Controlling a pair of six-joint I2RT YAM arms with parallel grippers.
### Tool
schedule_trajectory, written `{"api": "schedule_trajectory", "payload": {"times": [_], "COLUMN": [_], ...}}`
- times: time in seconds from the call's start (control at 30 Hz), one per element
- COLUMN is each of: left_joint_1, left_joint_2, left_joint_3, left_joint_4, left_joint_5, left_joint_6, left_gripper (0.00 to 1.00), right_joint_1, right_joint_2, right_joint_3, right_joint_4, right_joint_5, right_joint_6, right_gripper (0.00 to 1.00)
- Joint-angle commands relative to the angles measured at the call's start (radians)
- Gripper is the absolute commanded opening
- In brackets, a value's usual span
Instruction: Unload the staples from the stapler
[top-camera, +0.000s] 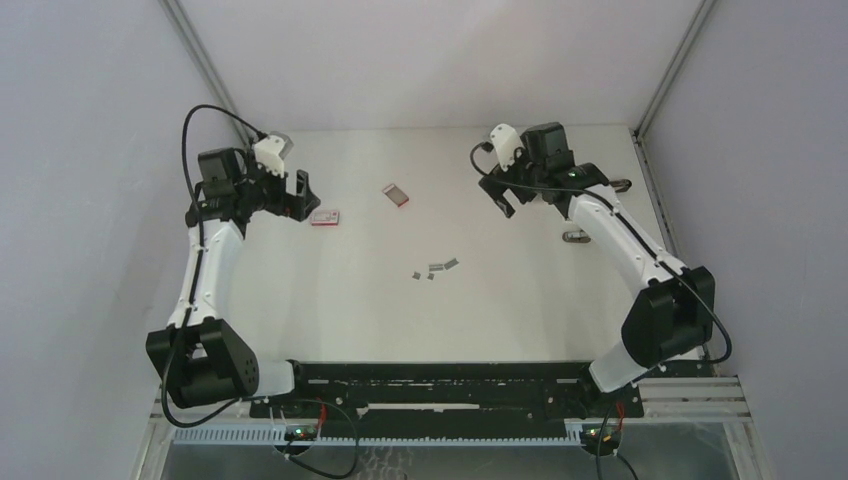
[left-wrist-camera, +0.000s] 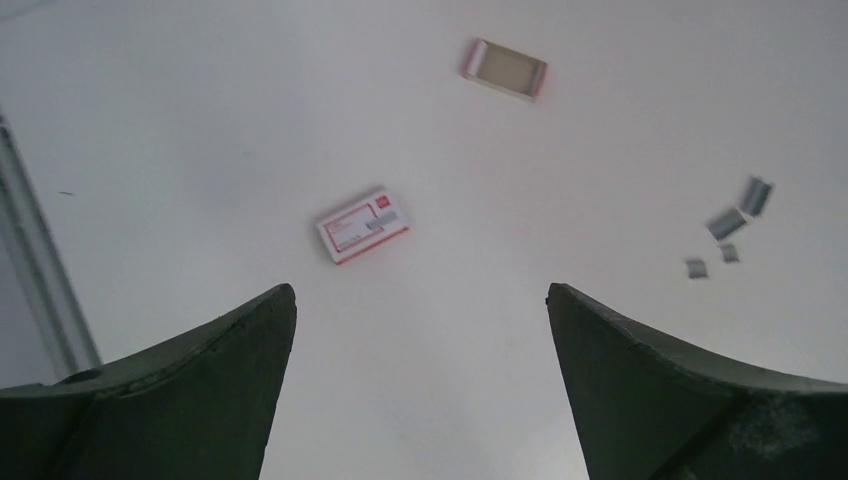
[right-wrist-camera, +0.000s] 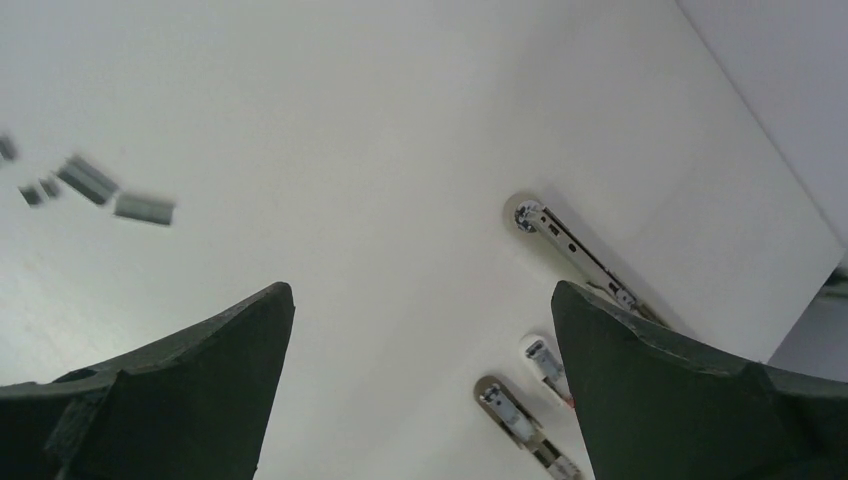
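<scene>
Staples (top-camera: 437, 268) lie loose in a small cluster near the middle of the table (top-camera: 350, 320). They are well apart from the stapler (right-wrist-camera: 578, 250), which lies at the right, partly hidden under the right arm. The left gripper (top-camera: 298, 196) hangs with jaws wide apart and empty, just left of a red-and-white box (top-camera: 325, 217). The right gripper (top-camera: 505, 197) also gapes empty, a little right of the table's middle, toward the back.
</scene>
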Motion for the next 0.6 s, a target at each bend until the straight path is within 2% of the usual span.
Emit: {"api": "schedule_trajectory", "payload": {"times": [0.0,0.13,0.2,0.27,0.33,0.4,0.5,0.57], "left_joint_1": [0.007,-0.032,-0.035,-0.034,-0.033,-0.03,-0.028,-0.046], "left_joint_2": [-0.001,0.0,-0.005,0.0,0.018,0.045,0.081,0.11], "left_joint_3": [0.024,0.024,0.007,-0.003,0.011,0.038,0.045,0.055], "left_joint_4": [0.219,0.365,0.444,0.495,0.491,0.448,0.439,0.437], "left_joint_5": [-0.123,-0.451,-0.528,-0.567,-0.641,-0.646,-0.52,-0.49], "left_joint_6": [-0.128,-0.195,-0.211,-0.247,-0.308,-0.319,-0.336,-0.358], "left_gripper": [1.0,1.0,1.0,1.0,1.0,1.0,1.0,1.0], "right_joint_1": [-0.048,-0.069,-0.09,-0.147,-0.221,-0.266,-0.288,-0.298], "right_joint_2": [-0.103,-0.122,-0.119,-0.117,-0.105,-0.102,-0.126,-0.129], "right_joint_3": [-0.07,-0.126,-0.128,-0.121,-0.107,-0.096,-0.114,-0.125], "right_joint_4": [0.161,0.257,0.268,0.258,0.223,0.185,0.184,0.186], "right_joint_5": [-0.051,0.018,0.052,-0.042,-0.207,-0.279,-0.294,-0.311], "right_joint_6": [0.237,0.349,0.424,0.516,0.563,0.541,0.485,0.498], "right_gripper": [1.0,1.0,1.0,1.0,1.0,1.0,1.0,1.0]}}
